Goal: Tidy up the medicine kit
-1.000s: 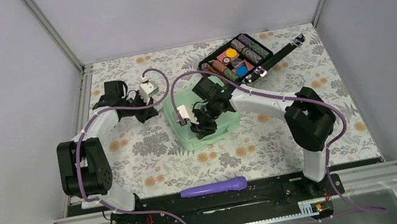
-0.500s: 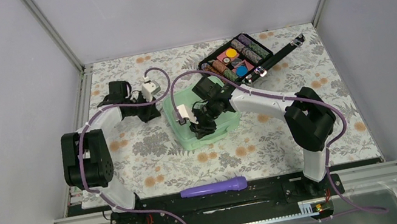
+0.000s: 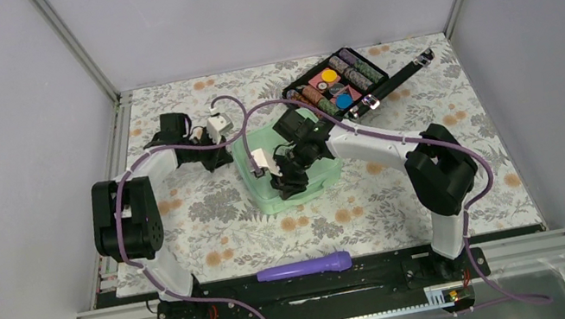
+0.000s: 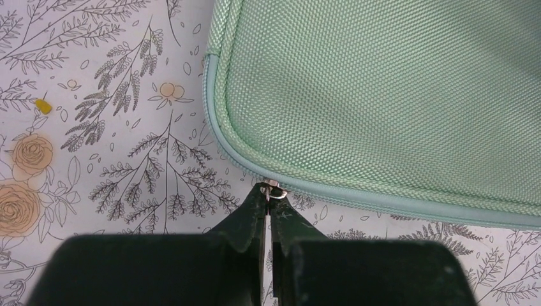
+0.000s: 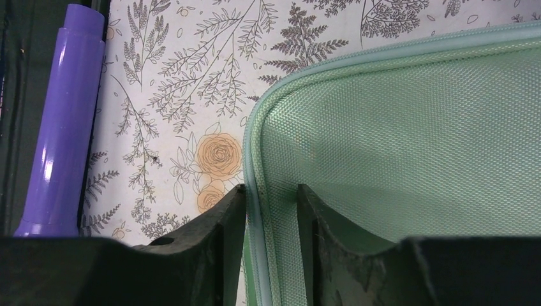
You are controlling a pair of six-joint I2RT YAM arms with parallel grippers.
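The medicine kit [image 3: 323, 171] is a mint-green woven zip case with rounded corners, lying mid-table. It fills the left wrist view [image 4: 383, 95] and the right wrist view [image 5: 395, 127]. My left gripper [image 3: 217, 156] sits at the kit's left corner. In the left wrist view it [image 4: 268, 191] is shut on the small metal zipper pull [image 4: 275, 190] at the kit's piped edge. My right gripper [image 3: 288, 183] is at the edge of the kit. In the right wrist view its jaws [image 5: 271, 189] stand open around the kit's piped rim [image 5: 252, 159], one finger outside and one on the fabric.
A black case of colourful rolls and discs [image 3: 340, 83] lies open at the back right, with a black bar [image 3: 405, 76] beside it. A purple cylinder [image 3: 304, 267] lies along the near edge, also in the right wrist view [image 5: 60, 121]. The floral mat [image 3: 202, 218] covers the table.
My left arm has folded its elbow in and its wrist has shifted a little right, toward the kit's back-left corner. The right arm and the kit have stayed put.
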